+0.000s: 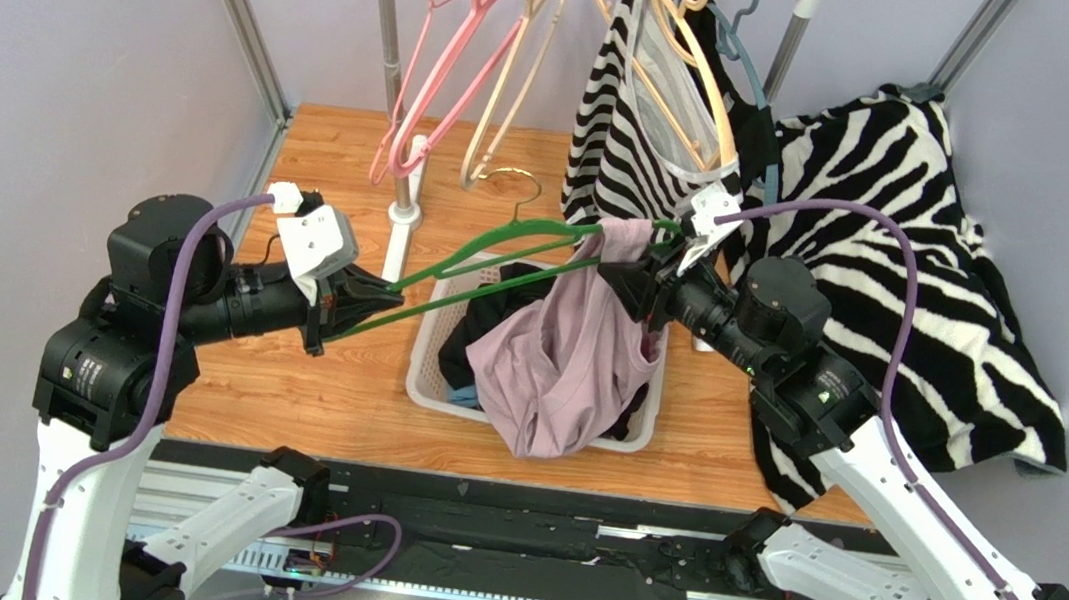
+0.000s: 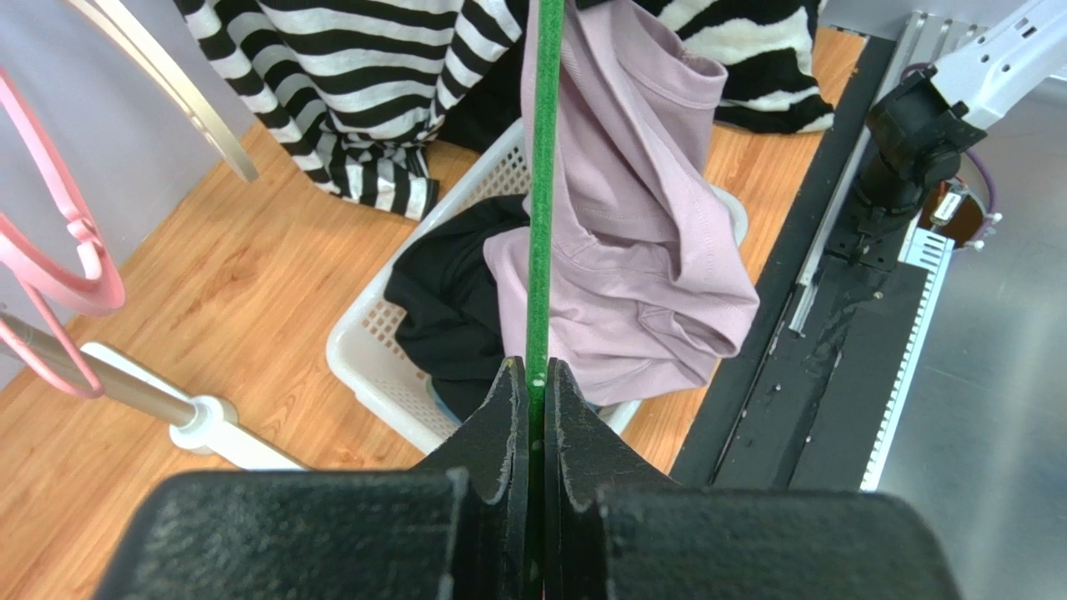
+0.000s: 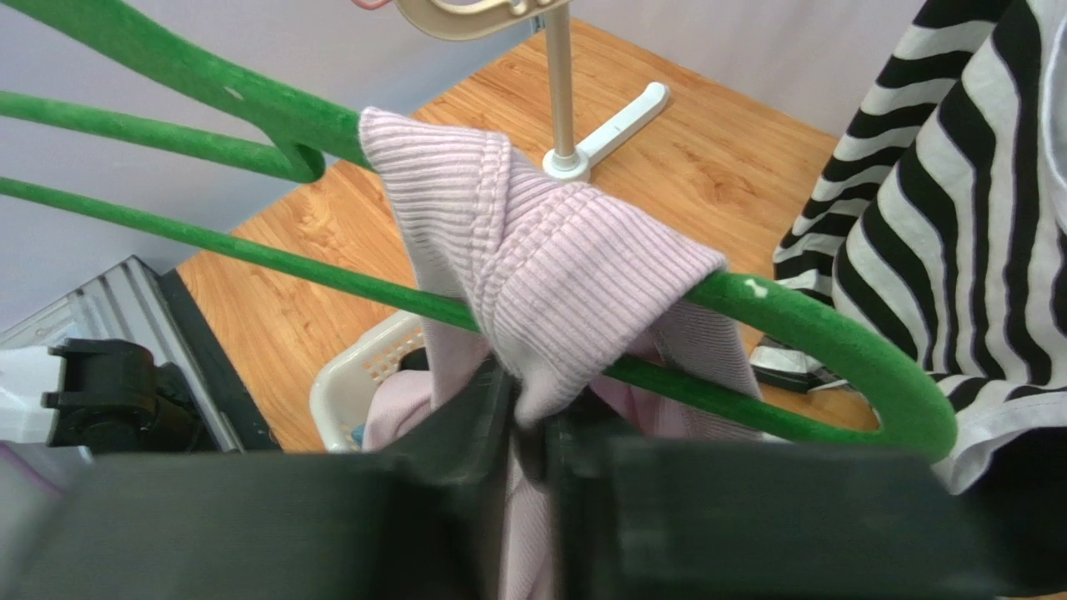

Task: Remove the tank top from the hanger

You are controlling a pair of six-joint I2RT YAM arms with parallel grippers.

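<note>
The left gripper (image 2: 529,385) is clamped on the green hanger (image 2: 542,188); the right gripper (image 3: 532,431) pinches the pink tank top (image 3: 539,250), draped over the hanger above the basket (image 1: 430,371).

White basket (image 2: 371,370), seemingly black garment (image 2: 453,304) inside

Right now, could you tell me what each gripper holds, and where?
Left gripper: green hanger, at one end. Right gripper: tank top, by its strap.
</note>
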